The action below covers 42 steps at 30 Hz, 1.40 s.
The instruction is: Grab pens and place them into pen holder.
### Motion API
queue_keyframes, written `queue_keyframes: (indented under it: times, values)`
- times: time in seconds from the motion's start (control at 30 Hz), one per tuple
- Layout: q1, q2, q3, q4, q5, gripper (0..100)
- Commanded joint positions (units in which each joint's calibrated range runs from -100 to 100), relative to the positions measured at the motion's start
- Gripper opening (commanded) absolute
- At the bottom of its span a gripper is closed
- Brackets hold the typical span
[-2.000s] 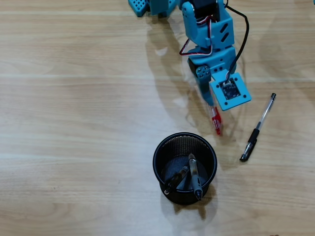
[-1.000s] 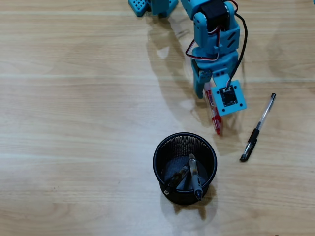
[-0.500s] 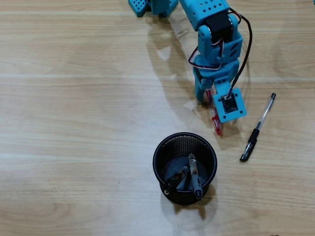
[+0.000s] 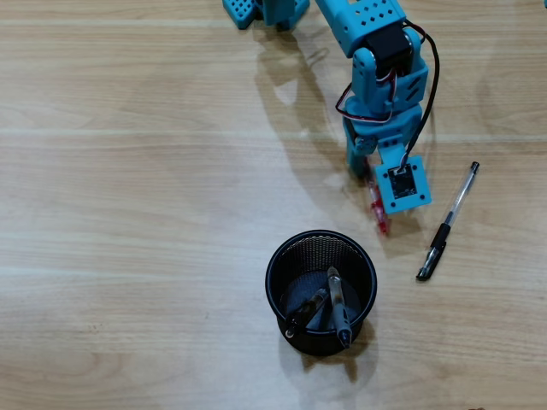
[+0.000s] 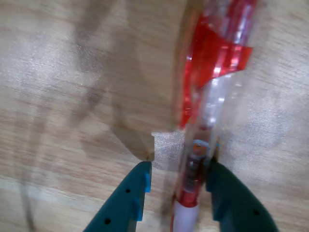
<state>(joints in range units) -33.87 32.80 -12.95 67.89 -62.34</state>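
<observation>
In the wrist view the red-and-white pen [image 5: 212, 72] lies on the wooden table and runs down between my gripper's [image 5: 177, 166] two teal fingers. It rests against the right finger [image 5: 231, 203], with a gap to the left finger [image 5: 128, 200]; the gripper is open. Seen from overhead, the gripper [image 4: 367, 175] stands low over this pen, whose red end [image 4: 379, 213] sticks out below the camera mount. The black mesh pen holder [image 4: 282, 256] stands below it with two pens [image 4: 336, 303] inside. A clear pen with a black cap [image 4: 447, 224] lies to the right.
The blue arm [image 4: 376, 51] reaches in from the top edge of the overhead view, with its base [image 4: 256, 10] at the top. A black cable [image 4: 427, 81] loops beside the wrist. Bare wood table lies to the left.
The wrist swung right and turned, and the gripper came down over the red-and-white pen. The pen, the holder and the clear pen have barely moved.
</observation>
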Motion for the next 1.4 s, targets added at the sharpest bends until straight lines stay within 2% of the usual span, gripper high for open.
queue_keyframes:
  times: [0.0, 0.47, 0.67, 0.83, 1.2, 1.37]
  values:
    - [-0.1, 0.1, -0.8, 0.3, -0.9, 4]
    - [1.4, -3.8, -4.5, 0.5, -0.9, 2]
    - [4.7, -13.0, -5.8, 0.5, -0.7, 2]
    - [9.5, -21.8, -5.8, 0.5, 2.3, 2]
    - [19.3, -39.7, -5.9, -0.5, 4.2, 2]
    - [20.7, -41.4, -5.8, -8.3, 4.2, 2]
